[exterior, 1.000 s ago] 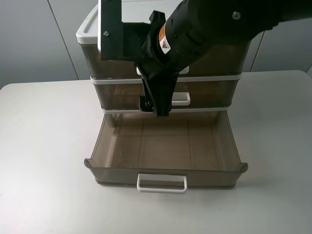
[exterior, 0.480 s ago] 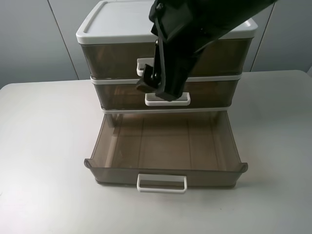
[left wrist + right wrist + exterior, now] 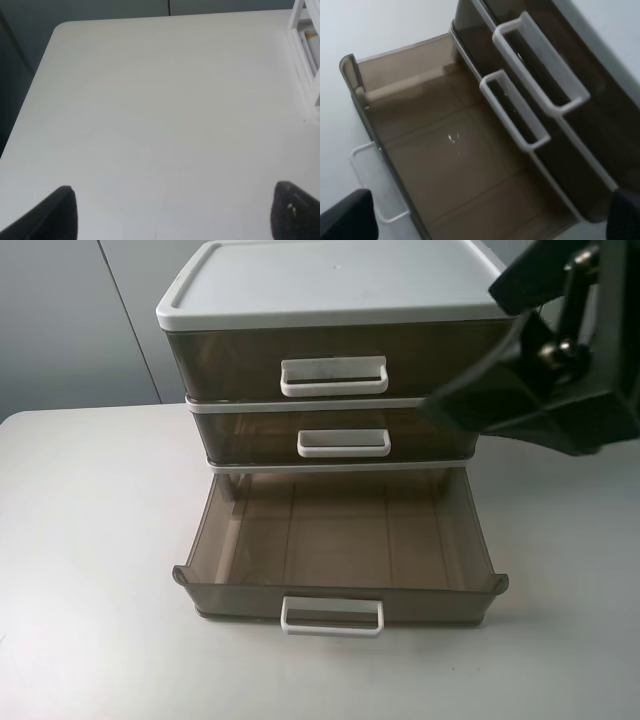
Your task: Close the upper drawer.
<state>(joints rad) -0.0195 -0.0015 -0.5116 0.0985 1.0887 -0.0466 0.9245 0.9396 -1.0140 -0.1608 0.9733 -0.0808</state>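
Observation:
The upper drawer (image 3: 420,355) is smoky brown plastic with a wide white loop handle (image 3: 334,375). It sits flush in the white-topped cabinet (image 3: 330,280). In the right wrist view its handle (image 3: 540,70) shows above the shorter one. My right arm (image 3: 560,380) hangs at the right of the cabinet, clear of the drawer fronts. My right gripper (image 3: 485,220) is open and empty, above the pulled-out bottom drawer. My left gripper (image 3: 172,215) is open and empty over bare table; it does not show in the exterior view.
The middle drawer (image 3: 250,435) is shut, with a shorter handle (image 3: 344,443). The low wide bottom drawer (image 3: 340,540) is pulled far out toward the front, empty, handle (image 3: 332,616) near the table's front. The cabinet's white frame (image 3: 305,50) edges the left wrist view.
My right arm has swung up and to the right, away from the drawer fronts, uncovering the upper and middle handles. The drawers have not visibly moved.

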